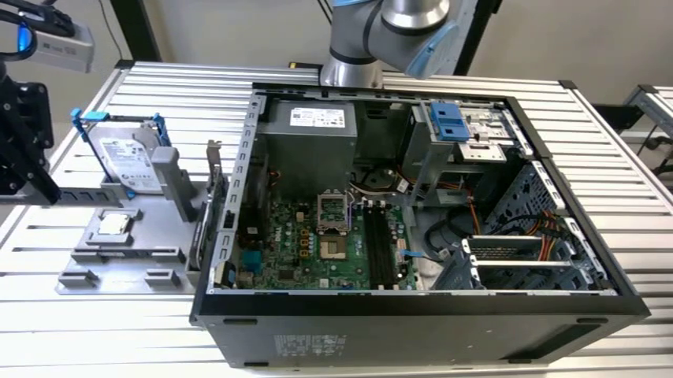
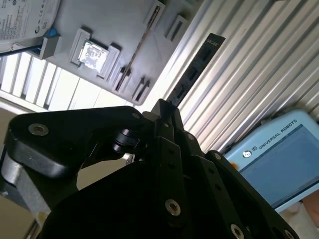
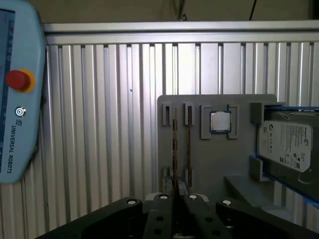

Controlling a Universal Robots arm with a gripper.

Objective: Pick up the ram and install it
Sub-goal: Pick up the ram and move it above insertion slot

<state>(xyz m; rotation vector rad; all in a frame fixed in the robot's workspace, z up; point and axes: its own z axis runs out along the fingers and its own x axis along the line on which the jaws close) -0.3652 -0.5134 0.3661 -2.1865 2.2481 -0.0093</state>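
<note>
The ram (image 2: 192, 69) is a long, narrow stick that looks dark here. It juts out from between the black fingers of my gripper (image 2: 162, 107), which is shut on its middle. In the first wrist view the ram (image 3: 174, 149) shows as a thin edge running out from the gripper (image 3: 177, 191). It hangs above the grey fixture plate (image 3: 214, 164). In the exterior view the gripper's black body (image 1: 24, 150) is at the left edge, well away from the green motherboard (image 1: 305, 236) and its long black slots (image 1: 379, 236).
The open computer case (image 1: 421, 311) takes up the middle of the ribbed metal table. The fixture plate (image 1: 126, 244) carries a hard drive (image 1: 126, 157), a processor chip (image 1: 113, 224) and another thin stick (image 3: 188, 144) in a slot. A teach pendant (image 2: 279, 159) lies beside it.
</note>
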